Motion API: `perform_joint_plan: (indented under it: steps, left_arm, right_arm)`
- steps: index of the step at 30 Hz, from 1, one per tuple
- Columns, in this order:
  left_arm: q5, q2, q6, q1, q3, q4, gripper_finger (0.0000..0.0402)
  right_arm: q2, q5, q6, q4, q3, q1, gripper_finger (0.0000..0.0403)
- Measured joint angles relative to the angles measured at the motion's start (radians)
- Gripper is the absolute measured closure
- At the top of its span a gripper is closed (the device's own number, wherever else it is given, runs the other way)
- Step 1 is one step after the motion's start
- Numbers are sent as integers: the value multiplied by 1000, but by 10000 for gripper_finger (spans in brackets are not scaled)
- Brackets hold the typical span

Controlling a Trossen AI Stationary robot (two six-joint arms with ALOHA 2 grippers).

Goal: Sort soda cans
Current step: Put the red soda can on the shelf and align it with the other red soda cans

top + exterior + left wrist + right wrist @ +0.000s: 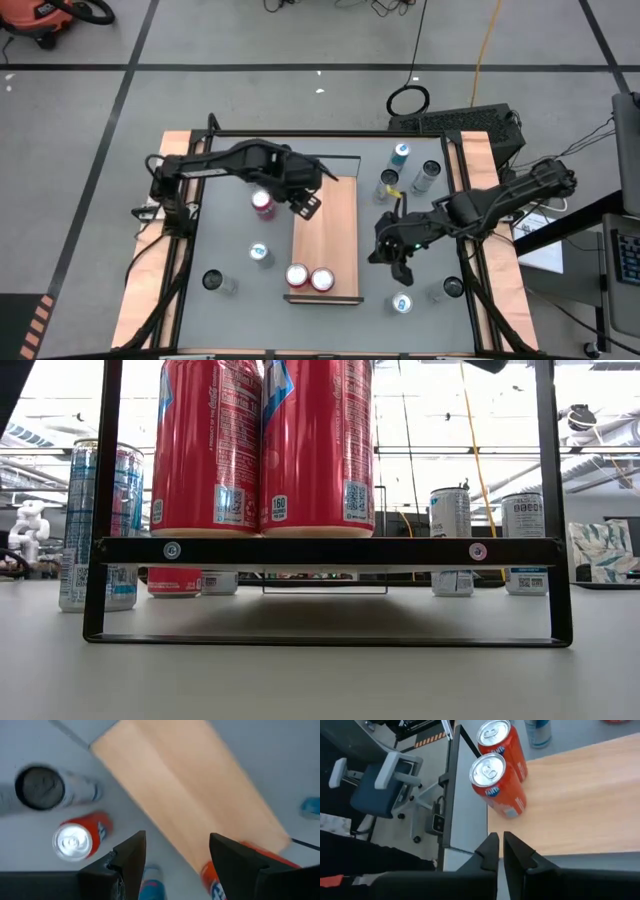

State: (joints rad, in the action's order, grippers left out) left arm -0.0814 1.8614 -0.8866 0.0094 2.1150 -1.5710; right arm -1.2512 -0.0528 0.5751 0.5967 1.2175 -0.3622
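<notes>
Left end effector (309, 203): fingers spread wide, nothing held, hung over the wooden board (325, 240); a red can (263, 203) stands just beside it. Right end effector (400, 270): fingers pressed almost together, empty, beside the board over the grey counter (230, 250). Two red silver-topped cans (500, 782) are seen touching at the board's near end.

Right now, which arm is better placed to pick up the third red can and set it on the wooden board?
Left, probably. The left gripper hangs open right beside the loose red can, which stands just off the wooden board. The right gripper is shut and across the board from it.
</notes>
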Motion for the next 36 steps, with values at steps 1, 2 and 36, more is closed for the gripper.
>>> perform_joint_plan:
  steps: [1, 2, 36]
  left_arm:
    - [15, -7, -12, 9, -24, 1, 188]
    - [24, -18, -26, 14, -50, 0, 188]
    - [-120, -345, -149, 142, -553, 5, 45]
  right_arm:
    - [9, 0, -1, 12, 0, 0, 402]
    - [17, 1, -5, 30, 0, 0, 402]
    - [62, 171, 115, 118, 0, 19, 402]
